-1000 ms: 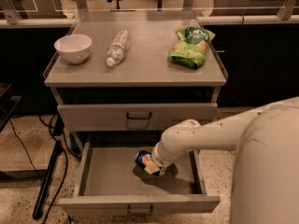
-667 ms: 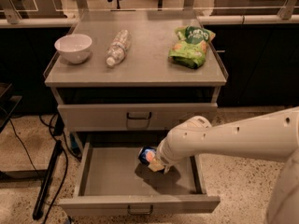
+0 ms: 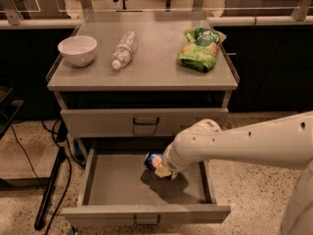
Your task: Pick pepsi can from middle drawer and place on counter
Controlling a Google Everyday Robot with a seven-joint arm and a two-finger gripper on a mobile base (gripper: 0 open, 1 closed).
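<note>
Gripper (image 3: 165,169) is clamping the pepsi can (image 3: 152,159), holding it tilted above the middle drawer (image 3: 112,180) floor. Pick is looking done; placing on counter (image 3: 151,58) is remaining.

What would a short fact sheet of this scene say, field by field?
Claw: in the open middle drawer, closed on the pepsi can
Can: tilted, seemingly off the drawer floor, shadow beneath
Counter: white bowl at left, water bottle lying in the middle, green snack bag at right
Upper drawer: shut
</note>
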